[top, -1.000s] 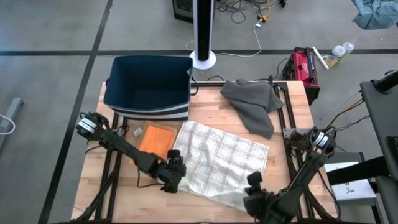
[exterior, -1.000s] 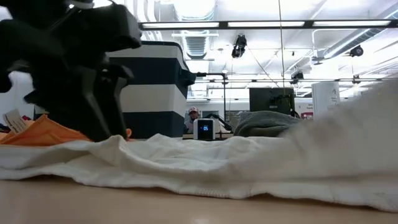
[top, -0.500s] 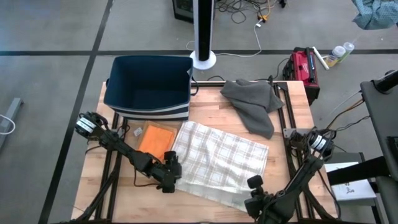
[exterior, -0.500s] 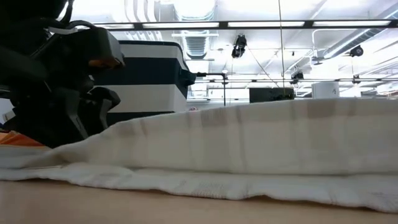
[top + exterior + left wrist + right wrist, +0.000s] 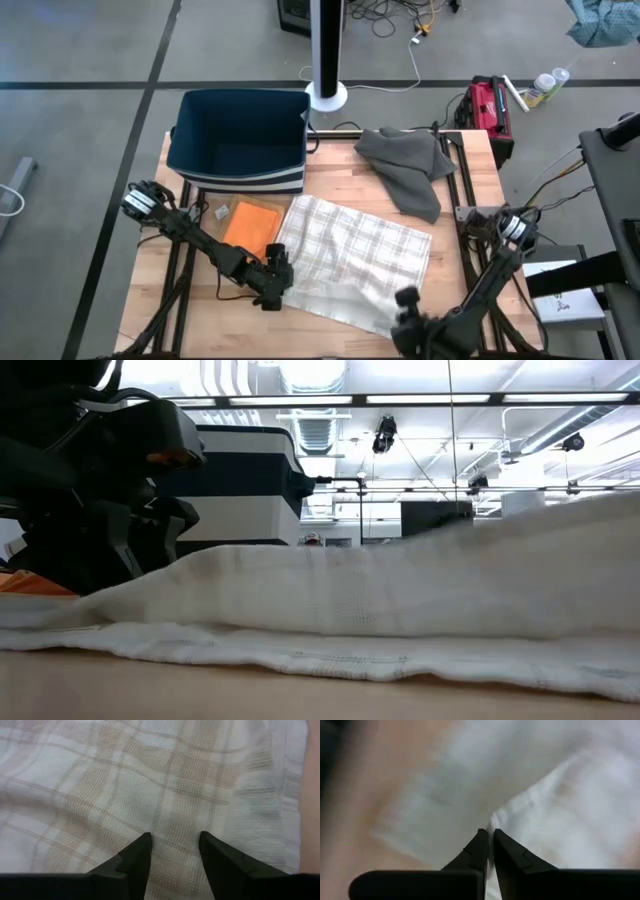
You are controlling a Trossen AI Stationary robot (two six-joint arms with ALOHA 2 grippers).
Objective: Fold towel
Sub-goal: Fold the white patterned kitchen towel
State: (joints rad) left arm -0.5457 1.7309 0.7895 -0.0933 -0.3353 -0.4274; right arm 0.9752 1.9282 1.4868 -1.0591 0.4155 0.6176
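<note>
The white towel with tan checks (image 5: 350, 255) lies spread across the middle of the wooden table (image 5: 480, 150), its far part flat on the wood. My left gripper (image 5: 277, 283) stands open, tipped down over the towel's near left corner; the left wrist view shows its gripper (image 5: 174, 837) with checked cloth between and beyond the fingers. My right gripper (image 5: 404, 303) is shut on the towel by its near right corner. In the low view the towel (image 5: 400, 610) rises as a raised sheet, with the left gripper (image 5: 140, 550) behind it. My left gripper stands open right at the towel's near left corner (image 5: 175, 815); whether its fingertips touch the cloth I cannot tell. My right gripper pinches the towel's near edge (image 5: 507, 815) between its two shut fingers, slanting down from the near side. That part is raised off the table in a slack fold; one layer or several I cannot tell.
A navy bin (image 5: 240, 140) stands at the far left. An orange cloth (image 5: 250, 222) lies beside the towel's left edge. A crumpled grey cloth (image 5: 405, 165) lies at the far right. Bare wood shows along the table's near left.
My left gripper has sunk toward the towel's near left corner and stays open. The towel's near edge, held by my shut right gripper, has lifted up into a raised sheet, while its far part has stayed flat on the table.
</note>
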